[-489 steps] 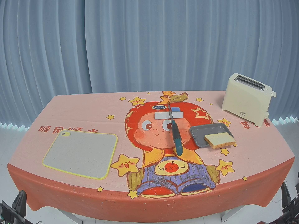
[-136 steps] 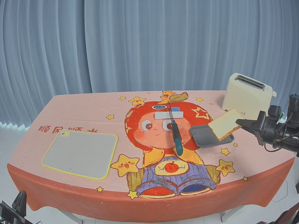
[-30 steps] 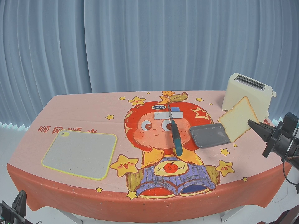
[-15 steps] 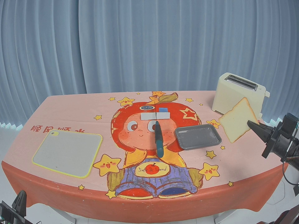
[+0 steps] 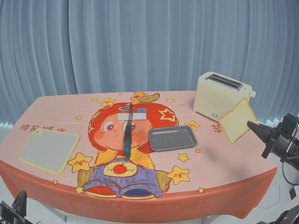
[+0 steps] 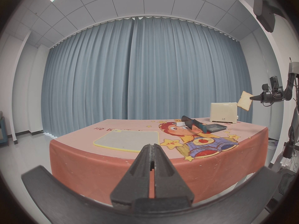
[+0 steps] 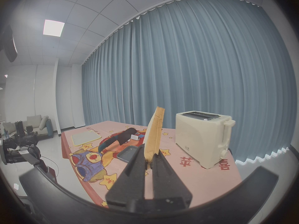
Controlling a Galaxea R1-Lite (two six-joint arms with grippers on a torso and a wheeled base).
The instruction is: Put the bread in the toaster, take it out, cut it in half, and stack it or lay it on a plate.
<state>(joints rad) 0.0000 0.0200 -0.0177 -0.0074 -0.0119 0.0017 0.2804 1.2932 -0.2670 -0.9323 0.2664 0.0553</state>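
Pale, brown-crusted square slice of bread (image 5: 238,120) (image 7: 154,131): off the table at the right of the head view, stood on one corner like a diamond, overlapping the toaster's lower right corner in that frame; pinched at its lower right edge.
Black pointed right gripper (image 5: 250,124) (image 7: 149,155): at the right edge of the head view, level with the frame's middle; jaws drawn narrow and clamped on the bread, which stands upright and edge-on between the two fingers in the right wrist view.
Black wedge-shaped left gripper (image 6: 152,151): apart from the table, facing its draped side; jaws pressed together with nothing between them.
Cream box-shaped plastic toaster (image 5: 219,95) (image 7: 201,134): upper right of the head view, on the table's far right part; long slot open on top, lever on its right end.
Dark grey rectangular tray (image 5: 172,138): just right of centre, flat on the cloth, between knife and toaster, nothing on it.
Teal-handled knife with dark blade (image 5: 127,134): centre of the head view, just left of the tray, handle toward the bottom edge, blade lying across a white strip (image 5: 131,116).
Pale grey cutting board with yellow-green rim (image 5: 49,150): lower left, flat, well apart from the knife.
Pink-orange tablecloth with cartoon figure and yellow stars (image 5: 218,165): over the whole table.
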